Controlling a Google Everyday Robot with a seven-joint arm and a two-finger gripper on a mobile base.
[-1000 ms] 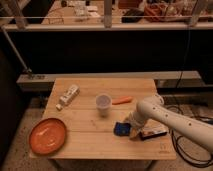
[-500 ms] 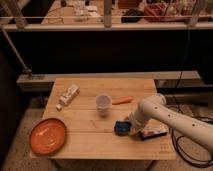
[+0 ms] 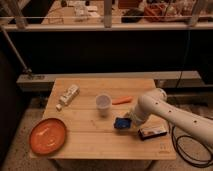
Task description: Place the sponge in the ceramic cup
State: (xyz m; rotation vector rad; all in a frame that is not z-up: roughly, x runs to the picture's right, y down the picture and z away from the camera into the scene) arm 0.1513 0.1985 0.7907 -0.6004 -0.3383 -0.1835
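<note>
The hand (image 3: 126, 121) is closed at the near right part of the table (image 3: 95, 145). It appears to be pinching the right edge of the sponge (image 3: 119, 123), though the arm hides the fingers. The sponge sits low, at or just off the wood, near the ceramic cup (image 3: 103, 104) and at about 4 o'clock from it. The cup stands upright and open near the middle of the table.

The grip is the main risk. If the hand holds only a corner of the soft pad, the sponge may sag, twist or slip out on the way toward 10 o'clock. The sponge also looks about as wide as the cup's mouth. Released flat, it may bridge the rim or tip off rather than drop inside.

The cup is light and tapers downward. A low approach that brings the hand or the hanging sponge against its side could push it over or slide it away.

A carrot (image 3: 122, 100) lies at 3 o'clock from the cup, beside the likely path, so a wide swing could knock it. A black-and-white packet (image 3: 152, 132) lies just under the forearm at 4 o'clock from the sponge, where the arm could drag it. The orange plate (image 3: 47, 136) at 8 o'clock from the cup and the white tube (image 3: 67, 95) at 10 o'clock are well clear.
</note>
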